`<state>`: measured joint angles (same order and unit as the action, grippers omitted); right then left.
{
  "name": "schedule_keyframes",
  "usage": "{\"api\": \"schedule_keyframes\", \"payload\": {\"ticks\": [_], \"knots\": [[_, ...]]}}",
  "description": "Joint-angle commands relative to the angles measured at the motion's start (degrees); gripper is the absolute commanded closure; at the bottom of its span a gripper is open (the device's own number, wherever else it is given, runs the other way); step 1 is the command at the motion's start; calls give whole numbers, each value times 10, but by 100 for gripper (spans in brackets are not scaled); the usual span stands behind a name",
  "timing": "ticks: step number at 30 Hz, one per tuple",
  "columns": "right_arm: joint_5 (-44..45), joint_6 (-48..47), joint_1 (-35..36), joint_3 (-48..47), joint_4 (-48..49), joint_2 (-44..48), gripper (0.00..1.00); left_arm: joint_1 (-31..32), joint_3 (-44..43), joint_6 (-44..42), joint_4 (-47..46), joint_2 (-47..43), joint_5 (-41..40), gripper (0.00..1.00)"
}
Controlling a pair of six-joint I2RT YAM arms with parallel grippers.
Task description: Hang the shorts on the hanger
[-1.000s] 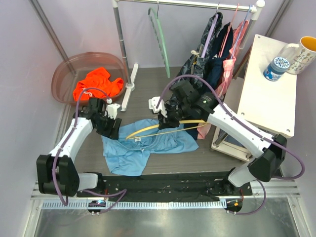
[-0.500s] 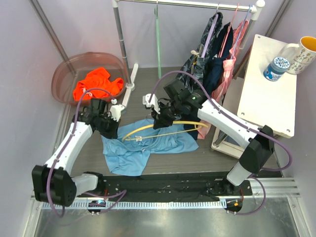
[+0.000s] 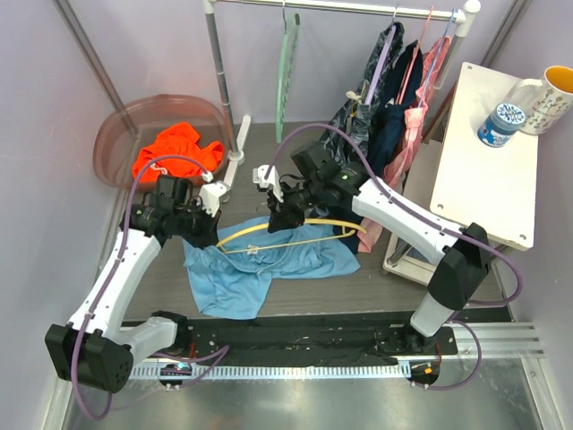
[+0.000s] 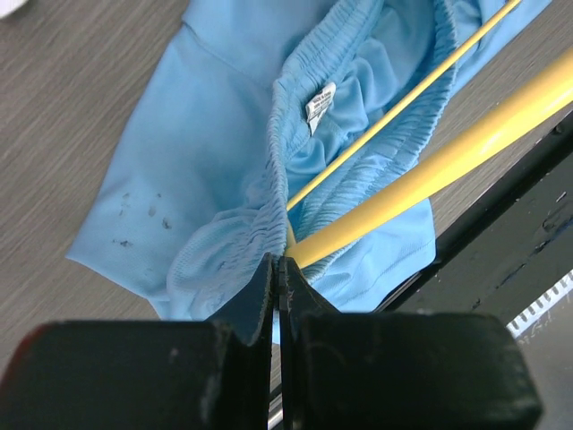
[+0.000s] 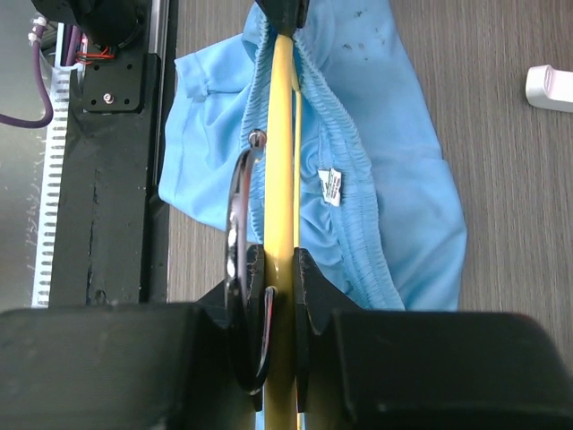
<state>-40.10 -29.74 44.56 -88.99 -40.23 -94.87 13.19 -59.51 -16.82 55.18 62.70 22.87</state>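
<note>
Top external view. OPERATOR: Report the shorts point(image 3: 269, 269) and their position.

TECHNICIAN: Light sky-blue fabric, lying rumpled on the dark wood-grain surface point(image 3: 358, 282) between the two arms. The waistband is gathered elastic. The left wrist view shows a small white label point(image 4: 319, 100) sewn inside it and dark specks on one leg panel.

OPERATOR: Hanger point(image 3: 313, 220)?

TECHNICIAN: Yellow plastic, arched, with a thin lower bar. It lies across the shorts. One end sits at the waistband, with elastic gathered on both sides of the arm. A metal hook point(image 5: 237, 206) curves beside the arch top.

OPERATOR: Claw status.

TECHNICIAN: Left claw point(image 4: 279, 269): clenched, tips together on the waistband edge where the hanger end meets it. Right claw point(image 5: 284, 255): clenched on the hanger arch next to the hook, one finger on each side of the yellow plastic.

OPERATOR: Containers?

TECHNICIAN: A translucent reddish basin point(image 3: 116, 134) at far left holds a bright orange garment point(image 3: 175, 148). A white side table point(image 3: 483, 179) at right carries a mug point(image 3: 551, 90) and a bottle point(image 3: 501, 121).

OPERATOR: Rail?

TECHNICIAN: A metal rail point(image 3: 358, 7) carries a pale green hanger point(image 3: 285, 72), dark patterned clothes point(image 3: 376, 107) and a pink garment point(image 3: 421, 98).
</note>
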Motion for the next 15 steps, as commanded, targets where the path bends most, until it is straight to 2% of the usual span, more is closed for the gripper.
{"api": "schedule_keyframes", "payload": {"ticks": [1,6,14,15], "knots": [[-10,38,19,-10,108,5,99,9,-32,21,3,-12,38,100],[12,70,26,28,204,-1,99,20,-28,30,2,-21,59,100],[-22,87,39,50,286,-21,99,20,-31,68,-12,-10,97,100],[-23,90,39,51,298,-22,99,20,-33,57,-7,0,90,96]]}}
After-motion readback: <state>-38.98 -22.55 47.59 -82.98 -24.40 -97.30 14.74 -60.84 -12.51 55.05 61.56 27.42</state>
